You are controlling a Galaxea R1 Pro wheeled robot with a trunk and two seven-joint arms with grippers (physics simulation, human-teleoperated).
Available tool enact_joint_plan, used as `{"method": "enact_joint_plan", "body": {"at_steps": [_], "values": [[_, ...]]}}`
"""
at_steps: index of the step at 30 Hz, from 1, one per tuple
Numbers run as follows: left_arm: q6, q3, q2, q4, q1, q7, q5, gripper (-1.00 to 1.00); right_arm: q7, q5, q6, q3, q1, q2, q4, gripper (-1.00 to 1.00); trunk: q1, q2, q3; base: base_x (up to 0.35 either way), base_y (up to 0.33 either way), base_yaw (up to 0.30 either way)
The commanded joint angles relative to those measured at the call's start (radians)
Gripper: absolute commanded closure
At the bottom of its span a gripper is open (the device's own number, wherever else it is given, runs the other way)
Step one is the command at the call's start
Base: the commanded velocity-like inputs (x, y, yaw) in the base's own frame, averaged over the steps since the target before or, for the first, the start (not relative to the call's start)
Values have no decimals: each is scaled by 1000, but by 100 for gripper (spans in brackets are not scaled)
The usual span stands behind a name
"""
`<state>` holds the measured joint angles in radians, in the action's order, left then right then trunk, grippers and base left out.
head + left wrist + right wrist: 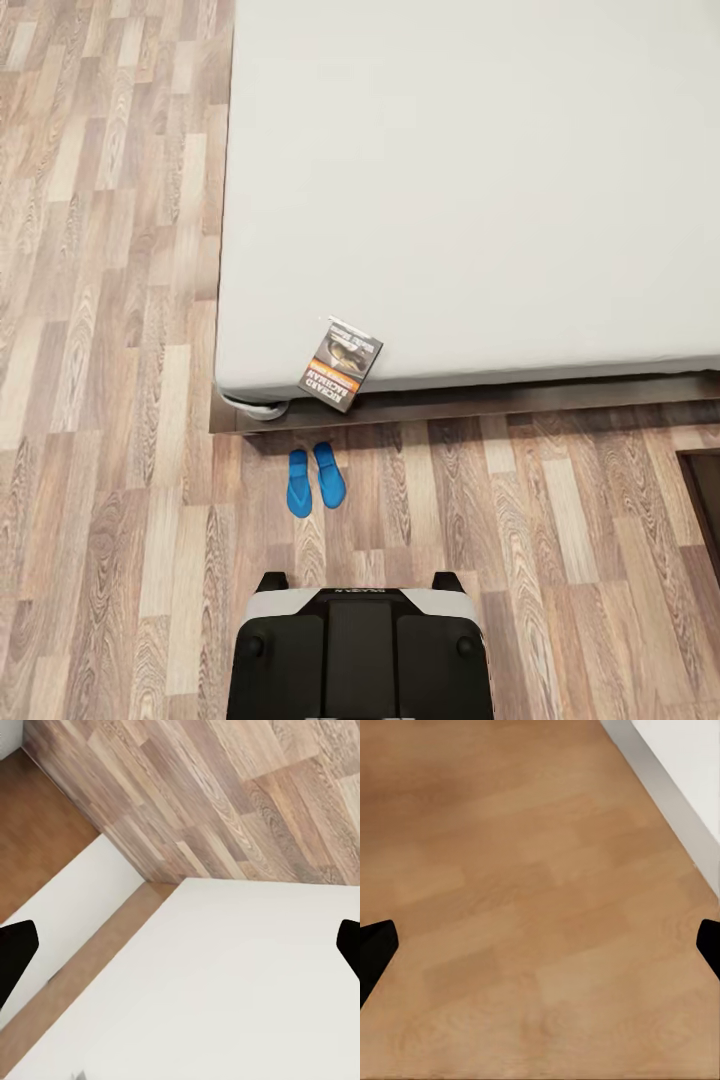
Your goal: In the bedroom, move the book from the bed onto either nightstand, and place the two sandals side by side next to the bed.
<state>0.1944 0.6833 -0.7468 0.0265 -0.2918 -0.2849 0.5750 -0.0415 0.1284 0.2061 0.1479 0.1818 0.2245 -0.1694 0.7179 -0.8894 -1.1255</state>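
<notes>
Book: laid at the bed's near-left corner, overhanging the edge.
Sandals: set side by side on the floor, near that corner.
Left pincer: spread wide, nothing held.
Right pincer: spread wide, nothing held.

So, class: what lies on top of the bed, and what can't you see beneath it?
Only the book lies on the bed, at its near corner, overhanging the edge. The mattress and dark frame hide whatever is under the bed.

Open floor surrounds sandals beside bed.
</notes>
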Motion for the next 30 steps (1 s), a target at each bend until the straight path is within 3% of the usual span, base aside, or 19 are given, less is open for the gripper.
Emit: {"method": "enact_joint_plan", "body": {"at_steps": [1,21,30], "values": [[1,8,0,1,0,-3,8,-100,0,10,2,-1,1,-1,-3,-100,0,-1,0,69,243,0],[0,8,0,1,0,-2,8,-100,0,15,2,4,-6,4,-28,-100,0,-1,0,16,170,0],[0,8,0,1,0,-2,7,-100,0,20,2,6,-59,-5,-43,-100,0,-1,0,1,238,0]]}}
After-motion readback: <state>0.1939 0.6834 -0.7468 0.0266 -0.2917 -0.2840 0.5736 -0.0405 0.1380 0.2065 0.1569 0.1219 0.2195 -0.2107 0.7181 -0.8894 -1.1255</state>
